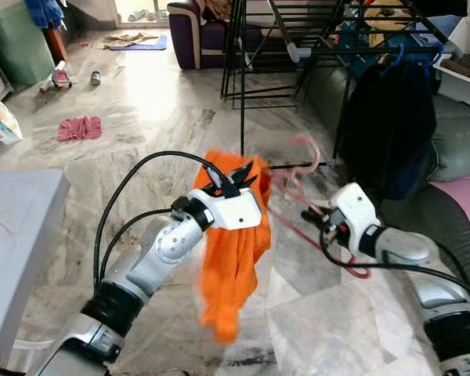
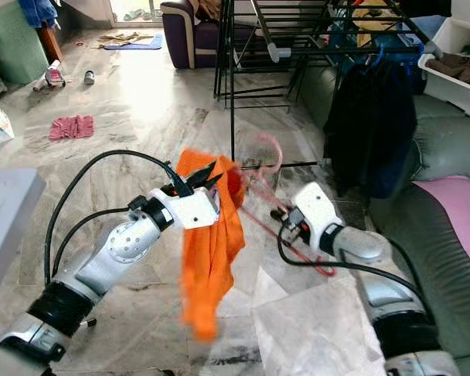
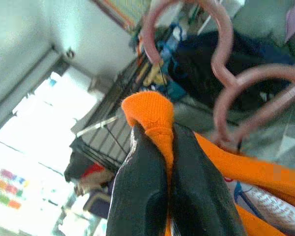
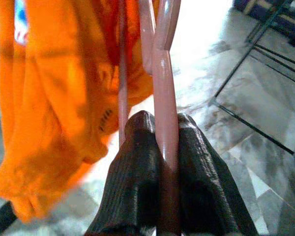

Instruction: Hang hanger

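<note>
While both arms are raised in front of the black drying rack (image 1: 313, 39), the pink hanger (image 1: 301, 176) hangs in the air between them, short of the rack and lower than its bars, with an orange garment (image 1: 235, 258) draped from it. The right hand (image 4: 160, 162) has its two fingers closed tight on the hanger's pink bar, and the left hand (image 3: 160, 177) is pinched shut on a fold of the orange cloth near the hanger's neck. To do this step well, I judge the right hand should carry the weight and steer the hook up and over a free rail of the rack, while the left hand keeps the cloth from sliding off the shoulders and lets go only once the hook sits. The hook is blurred, so its exact tilt is hard to read; levelling it before the reach seems wise. Dark clothes (image 1: 388, 129) already hang at the rack's near end, so a bare stretch of rail beside them is the safer target. Below the rack lies a pale marble floor (image 1: 141, 117), with a pink cloth (image 1: 80, 128) well away from the rack, a purple sofa (image 1: 196, 31) behind it, and a grey bench (image 1: 19, 235) on the far side from the rack.
</note>
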You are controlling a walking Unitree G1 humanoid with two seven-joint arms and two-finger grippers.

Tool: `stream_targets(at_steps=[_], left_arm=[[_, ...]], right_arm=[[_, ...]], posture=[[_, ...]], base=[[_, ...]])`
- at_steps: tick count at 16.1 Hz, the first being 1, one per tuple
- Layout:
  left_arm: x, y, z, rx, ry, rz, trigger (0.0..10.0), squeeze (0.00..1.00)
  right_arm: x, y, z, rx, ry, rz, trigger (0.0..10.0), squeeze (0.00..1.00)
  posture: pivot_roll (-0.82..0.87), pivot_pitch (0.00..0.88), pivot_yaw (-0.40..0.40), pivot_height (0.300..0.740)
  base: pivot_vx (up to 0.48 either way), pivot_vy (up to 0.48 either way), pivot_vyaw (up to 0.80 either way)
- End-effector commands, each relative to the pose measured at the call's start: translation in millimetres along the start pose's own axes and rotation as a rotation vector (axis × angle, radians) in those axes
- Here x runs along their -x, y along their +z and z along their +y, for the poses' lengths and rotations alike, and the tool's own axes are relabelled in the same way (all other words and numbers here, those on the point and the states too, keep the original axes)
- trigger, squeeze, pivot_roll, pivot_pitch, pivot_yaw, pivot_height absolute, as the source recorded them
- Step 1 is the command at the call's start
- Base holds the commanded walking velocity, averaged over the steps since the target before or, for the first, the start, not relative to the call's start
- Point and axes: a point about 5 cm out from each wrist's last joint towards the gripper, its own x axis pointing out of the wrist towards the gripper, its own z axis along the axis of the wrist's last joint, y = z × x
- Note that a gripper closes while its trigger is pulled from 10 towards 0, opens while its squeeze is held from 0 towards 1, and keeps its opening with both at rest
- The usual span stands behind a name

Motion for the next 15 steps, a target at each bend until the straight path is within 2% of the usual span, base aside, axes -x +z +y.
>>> stream_targets(at_steps=[1,3,5,6,7,9,10,13,15], left_arm=[[-5.8,6.2,4.5,-0.027,0.021,-0.043,10.0,0.00],[-9.6,11.1,6.7,-0.021,0.033,-0.068,10.0,0.00],[-11.9,17.1,6.5,-0.015,0.046,-0.107,10.0,0.00],[-11.7,18.3,3.1,-0.020,0.026,-0.119,10.0,0.00],[-9.8,19.9,-4.9,-0.003,-0.007,-0.136,10.0,0.00],[-4.5,27.8,-23.8,0.074,-0.140,-0.184,10.0,0.00],[-0.6,31.3,-34.0,0.113,-0.205,-0.202,10.0,0.00],[5.1,31.4,-46.4,0.147,-0.297,-0.198,10.0,0.00],[8.4,26.2,-49.6,0.164,-0.335,-0.169,10.0,0.00]], right_arm=[[0.1,6.6,3.0,0.051,0.025,-0.008,10.0,0.00],[-2.8,-2.3,4.5,0.062,0.023,0.048,10.0,0.00],[-4.6,-8.6,21.4,0.038,0.144,0.078,10.0,0.00],[-4.7,-7.3,27.9,0.039,0.192,0.067,10.0,0.00],[-9.2,1.4,30.2,-0.022,0.188,0.010,10.0,0.00],[-13.5,16.5,17.1,-0.105,0.110,-0.083,10.0,0.00],[-16.2,25.3,3.8,-0.171,0.014,-0.153,10.0,0.00],[-16.4,33.8,-7.4,-0.209,-0.077,-0.222,10.0,0.00],[-16.0,33.8,-7.3,-0.212,-0.089,-0.231,10.0,0.00]], posture=[[0.03,0.060,-0.055,0.740],[0.04,0.058,-0.052,0.740],[0.04,0.057,-0.051,0.740],[0.04,0.057,-0.051,0.740],[0.04,0.057,-0.051,0.740],[0.05,0.058,-0.052,0.740],[0.05,0.059,-0.052,0.740],[0.05,0.062,-0.055,0.740],[0.05,0.064,-0.055,0.740]], base=[[0.000,0.000,0.00],[0.000,0.000,0.00],[0.000,0.000,0.00],[0.000,0.000,0.00],[0.000,0.000,0.00],[0.000,0.000,0.00],[0.000,0.000,0.00],[0.000,0.000,0.00],[0.000,0.000,0.00]])
